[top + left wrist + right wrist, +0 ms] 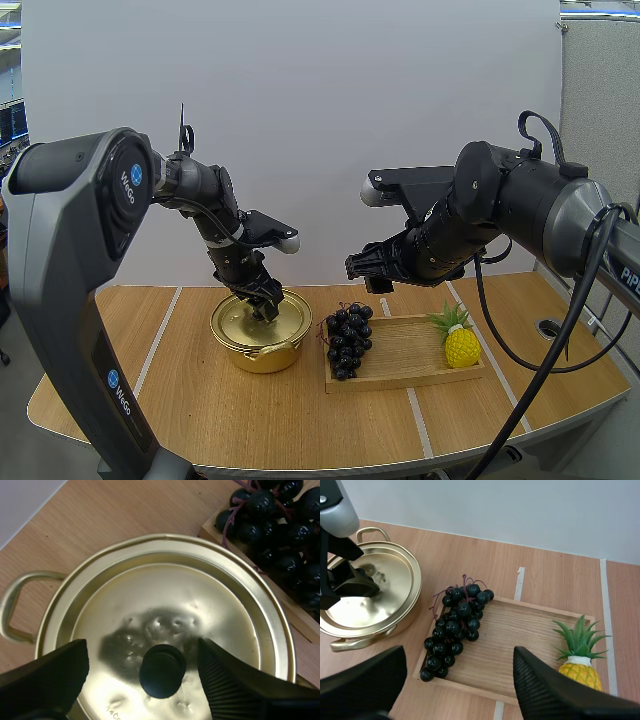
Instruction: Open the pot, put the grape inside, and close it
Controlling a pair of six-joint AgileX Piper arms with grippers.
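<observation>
A gold pot [262,356] stands left of centre on the table, its gold lid [175,605] on and a black knob [162,671] at the lid's middle. My left gripper [266,306] is down over the lid, open, one finger [50,677] on each side of the knob with gaps between. A bunch of dark grapes [348,340] lies on the left end of the wooden tray [410,365]. My right gripper [372,272] hangs open above the grapes [455,630], nothing between its fingers [545,690].
A small toy pineapple [460,342] stands at the right end of the tray [520,647]. The pot's loop handles point to the front and back. Bare wood lies in front of the pot and tray, up to the table's rounded front edge.
</observation>
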